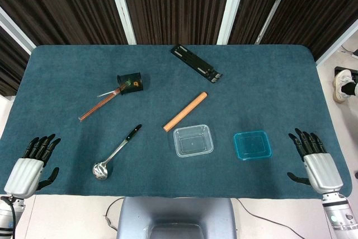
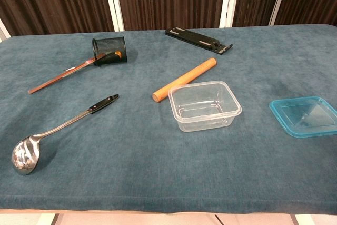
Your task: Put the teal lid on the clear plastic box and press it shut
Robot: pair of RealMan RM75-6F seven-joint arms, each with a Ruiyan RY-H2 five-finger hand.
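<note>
The place looks like a robot test lab rather than a home — a table (image 1: pixel 279 76) covered in teal cloth stands before dark slatted wall panels (image 1: pixel 173 4) with white strips, unrelated props scattered on it.

Honestly, there's nothing readable anywhere here. No labels, brand names, numbers or signs on anything lying on the bench (image 1: pixel 268 71). The black flat bar (image 1: pixel 197 63) at the back has some pale marks on it, but they're way too small to make out as letters.
</note>
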